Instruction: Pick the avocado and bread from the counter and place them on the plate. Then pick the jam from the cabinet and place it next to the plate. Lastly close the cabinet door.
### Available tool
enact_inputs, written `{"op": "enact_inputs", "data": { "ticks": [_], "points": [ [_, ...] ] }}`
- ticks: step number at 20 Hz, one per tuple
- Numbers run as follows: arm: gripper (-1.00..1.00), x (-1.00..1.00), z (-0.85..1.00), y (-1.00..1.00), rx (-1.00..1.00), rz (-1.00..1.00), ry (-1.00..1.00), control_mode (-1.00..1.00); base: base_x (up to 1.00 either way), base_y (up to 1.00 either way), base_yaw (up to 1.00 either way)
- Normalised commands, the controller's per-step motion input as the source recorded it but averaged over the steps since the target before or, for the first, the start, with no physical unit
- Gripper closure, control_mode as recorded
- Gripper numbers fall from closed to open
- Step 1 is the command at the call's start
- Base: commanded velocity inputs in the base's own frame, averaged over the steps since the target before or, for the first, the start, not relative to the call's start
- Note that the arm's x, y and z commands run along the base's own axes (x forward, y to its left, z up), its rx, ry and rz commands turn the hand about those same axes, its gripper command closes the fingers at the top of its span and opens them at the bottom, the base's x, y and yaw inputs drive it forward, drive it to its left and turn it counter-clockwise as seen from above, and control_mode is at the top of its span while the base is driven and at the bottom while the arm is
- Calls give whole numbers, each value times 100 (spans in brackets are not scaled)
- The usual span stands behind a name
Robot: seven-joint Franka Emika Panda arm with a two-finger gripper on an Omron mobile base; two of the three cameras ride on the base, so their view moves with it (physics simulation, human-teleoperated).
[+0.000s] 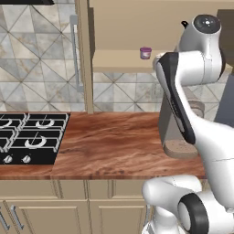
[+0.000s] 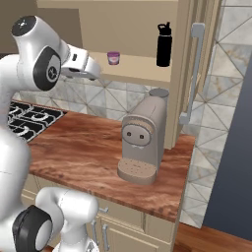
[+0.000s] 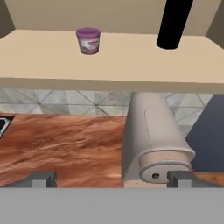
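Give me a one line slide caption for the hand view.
Open gripper faces the cabinet shelf holding the jam, above the coffee machine.

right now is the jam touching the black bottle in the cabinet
Apart. The hand view shows the jam and the bottle standing on the cabinet shelf with a wide stretch of bare shelf between them; the right base view shows the same gap.

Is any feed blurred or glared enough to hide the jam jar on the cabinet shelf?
Left base view: jam jar small but distinct, soft even light, no glare. Right base view: jar clear, black bottle sharp beside it. Hand view: jar slightly soft-edged yet readable; coffee machine looms large up close.
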Motion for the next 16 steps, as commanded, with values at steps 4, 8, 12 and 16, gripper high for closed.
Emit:
{"op": "enact_inputs", "data": {
  "ticks": [4,8,12,16],
  "points": [
    [-100,53,1,0,4,1,-6,-100,0,0,0],
    [-100,62,4,0,1,0,-5,-100,0,0,0],
    [-100,59,0,0,0,0,-7,-100,0,0,0],
    [-100,62,0,0,0,0,-3,-100,0,0,0]
  ]
}}
